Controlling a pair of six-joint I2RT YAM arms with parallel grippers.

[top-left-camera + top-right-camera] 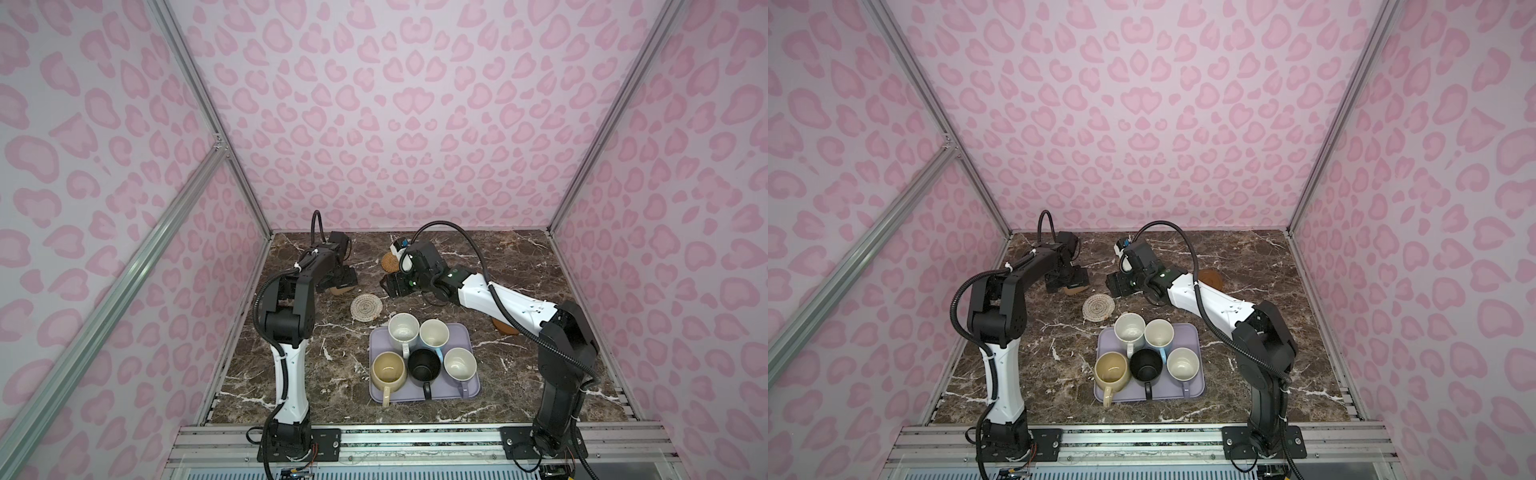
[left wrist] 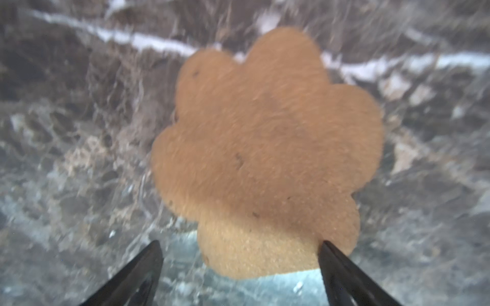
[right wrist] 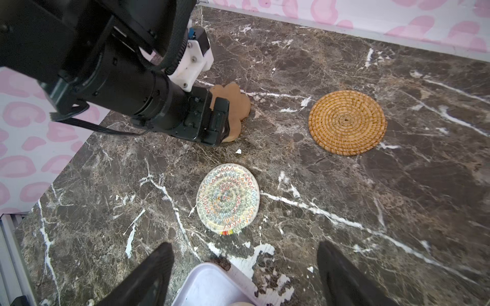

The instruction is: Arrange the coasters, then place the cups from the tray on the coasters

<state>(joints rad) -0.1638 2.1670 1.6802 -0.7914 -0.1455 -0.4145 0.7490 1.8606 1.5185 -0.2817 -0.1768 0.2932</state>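
Hovering the left gripper [image 2: 240, 242] over the flower coaster [image 2: 265, 148]; five cups [image 1: 403, 328] stand on the tray [image 1: 463, 336].
My left jaws are spread wide with one coaster lobe between them. The coaster lies flat on the marble table [image 1: 332, 374], ungripped, and the wrist view is blurred. To its right lies the whitish woven coaster [image 1: 366, 306], with the rattan coaster [image 1: 389, 262] farther back. My right gripper [image 3: 245, 246] is wide and empty near the tray's far corner. One brown disc [image 1: 1210, 277] lies beside the right arm.
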